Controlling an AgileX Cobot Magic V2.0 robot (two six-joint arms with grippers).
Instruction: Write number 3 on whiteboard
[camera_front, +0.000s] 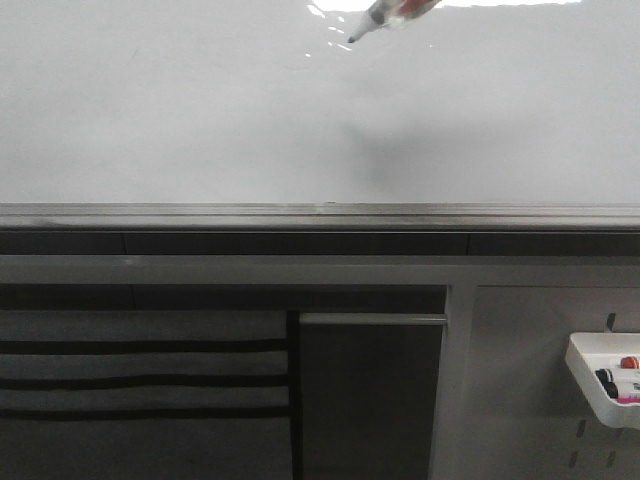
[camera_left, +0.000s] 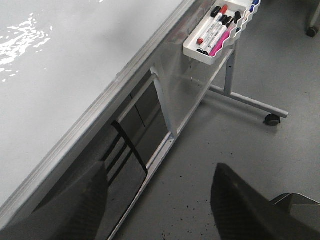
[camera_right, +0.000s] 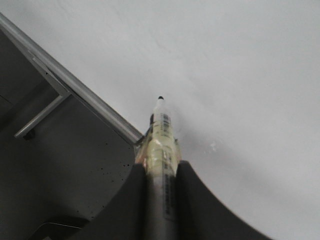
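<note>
The whiteboard (camera_front: 200, 110) fills the upper front view, glossy white with glare, its grey metal ledge (camera_front: 320, 215) below. It is blank; no number 3 shows on it. My right gripper (camera_right: 161, 167) is shut on a marker (camera_right: 161, 135), tip bare and pointing at the board (camera_right: 240, 65). In the front view only the marker (camera_front: 385, 17) shows at the top edge, tip down-left; I cannot tell whether it touches the board. My left gripper (camera_left: 157, 200) is open and empty, low beside the board's stand, over the floor.
A white tray (camera_front: 603, 380) of markers hangs on the grey slotted panel at lower right; it also shows in the left wrist view (camera_left: 215, 35). The stand's leg and caster (camera_left: 272, 119) rest on the grey floor.
</note>
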